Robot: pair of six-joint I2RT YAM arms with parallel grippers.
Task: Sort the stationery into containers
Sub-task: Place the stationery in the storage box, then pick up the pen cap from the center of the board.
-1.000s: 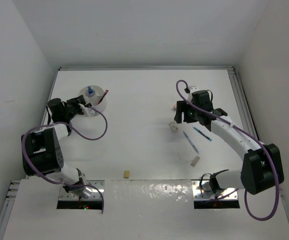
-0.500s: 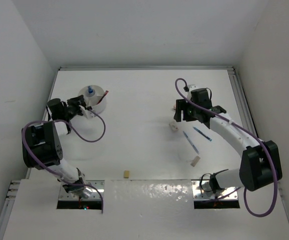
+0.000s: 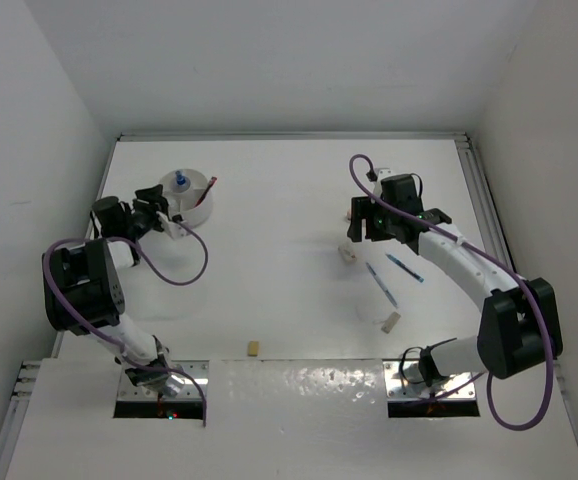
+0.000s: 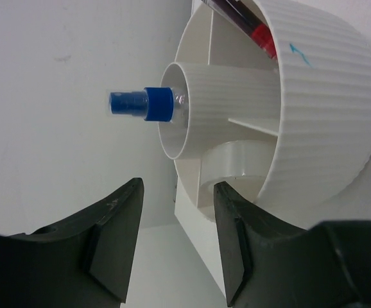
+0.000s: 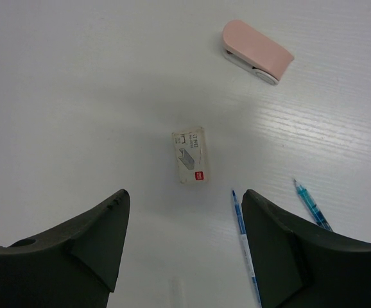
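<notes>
Top view: the left gripper [image 3: 157, 203] sits just left of the bowl [image 3: 201, 205], far left on the table [image 3: 269, 290]. The right gripper [image 3: 361, 228] hangs over a white block [image 3: 348, 252], with two pens [image 3: 382, 285] near it.

Left wrist: the jaws stand apart, empty. In the bowl are a bottle [image 4: 140, 104] in the centre tube, a tape ring [image 4: 237, 170] and a red pen [image 4: 253, 25].

Right wrist: the jaws are wide and empty above the block, with the pink stapler [image 5: 256, 51] beyond it.
</notes>
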